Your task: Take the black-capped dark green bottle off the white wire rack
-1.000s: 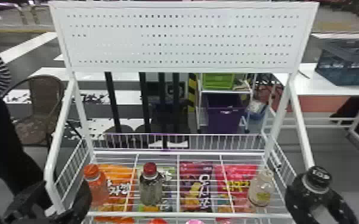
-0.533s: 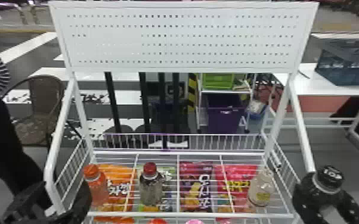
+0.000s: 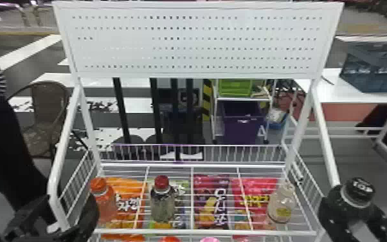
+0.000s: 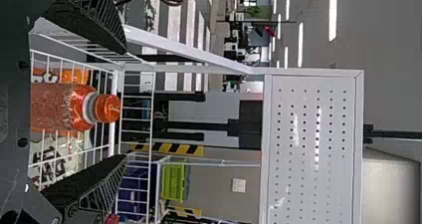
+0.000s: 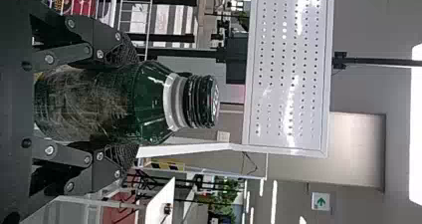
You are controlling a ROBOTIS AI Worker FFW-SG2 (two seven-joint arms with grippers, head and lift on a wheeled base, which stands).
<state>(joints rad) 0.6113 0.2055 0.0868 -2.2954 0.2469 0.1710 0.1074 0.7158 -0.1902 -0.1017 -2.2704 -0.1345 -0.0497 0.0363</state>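
Black-capped dark green bottle (image 5: pixel 92 104) at head view's four o'clock, outside white wire rack (image 3: pixel 205 231), body clamped by right hand (image 5: pixel 124 103); left hand (image 4: pixel 124 103) open, eight o'clock; probably slick, slightly squeezable, mid-weight, best held mid-body.

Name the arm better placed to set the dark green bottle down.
Right, I'd say: the right gripper holds the dark green bottle just right of the rack, while the left gripper stands open by its left side.

Flat black plates (image 5: pixel 15 104); black jointed links (image 5: pixel 62 155); round silver screws (image 5: pixel 49 150); wedge-shaped black fingers (image 4: pixel 89 25) with ribbed sides
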